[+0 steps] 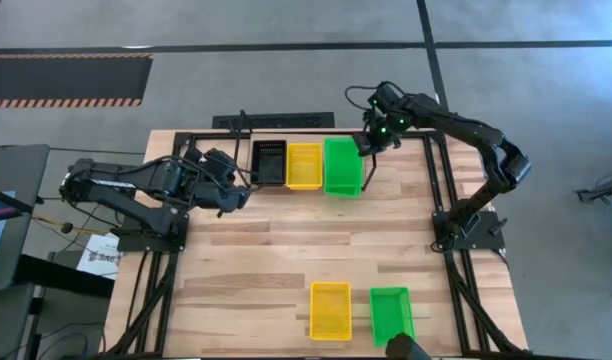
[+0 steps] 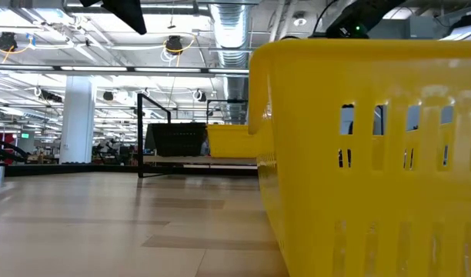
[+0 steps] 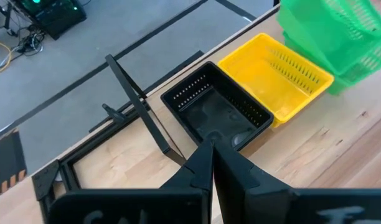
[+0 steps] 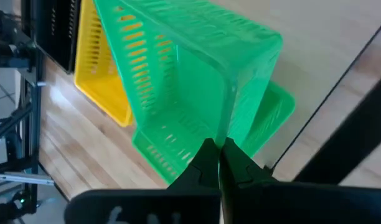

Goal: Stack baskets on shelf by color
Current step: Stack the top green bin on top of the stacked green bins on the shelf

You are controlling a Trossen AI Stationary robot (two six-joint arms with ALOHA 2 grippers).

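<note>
On the shelf point(image 1: 401, 165) at the table's far side stand a black basket point(image 1: 269, 163) and a yellow basket point(image 1: 304, 165). To their right a green basket point(image 1: 342, 166) sits tilted over a second green one point(image 4: 265, 124). My right gripper point(image 4: 220, 149) is shut on the tilted green basket point(image 4: 197, 68). My left gripper point(image 3: 212, 155) is shut in the air, clear of the black basket. It does not touch the rim. A yellow basket point(image 1: 330, 310) and a green basket point(image 1: 391, 314) rest on the tabletop near the near edge. My right gripper pinches the upper green basket's end wall near a corner point(image 4: 226, 118), at the rim. The fingers come from the table's right and far side, slanting down. The basket sits tilted, partly inside the green basket below it.
Black upright rods of the shelf frame point(image 3: 141, 106) stand close beside my left gripper. The near yellow basket point(image 2: 359, 154) fills the low view's right half. Bare tabletop point(image 1: 286, 240) lies between the shelf and the near baskets.
</note>
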